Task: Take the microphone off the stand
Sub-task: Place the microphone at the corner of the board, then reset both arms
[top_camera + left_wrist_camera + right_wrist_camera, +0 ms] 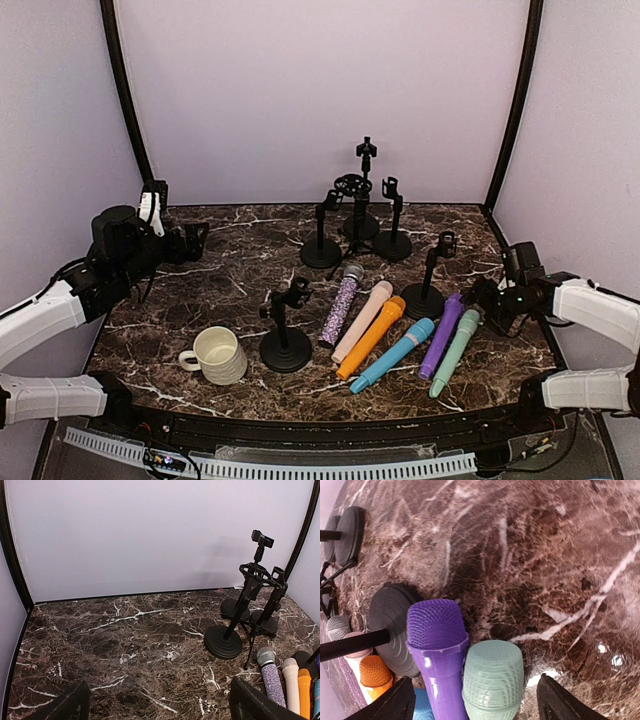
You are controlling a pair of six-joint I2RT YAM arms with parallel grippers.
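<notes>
Several toy microphones lie side by side on the marble table (230, 290): glitter purple (343, 303), peach (363, 318), orange (372, 335), blue (393, 354), purple (441, 334) and mint green (456, 350). Several black stands (286, 340) (428, 285) (321, 240) stand around them, and none I can see holds a microphone. My right gripper (487, 305) is open, just above the heads of the purple (436, 630) and mint (492, 677) microphones, which lie between its fingers (565, 702). My left gripper (190, 240) is open and empty at the back left, over bare marble (150, 650).
A cream mug (218, 355) stands at the front left beside the nearest stand. A cluster of taller stands (250, 595) is at the back centre. Purple walls and black corner posts (128, 100) enclose the table.
</notes>
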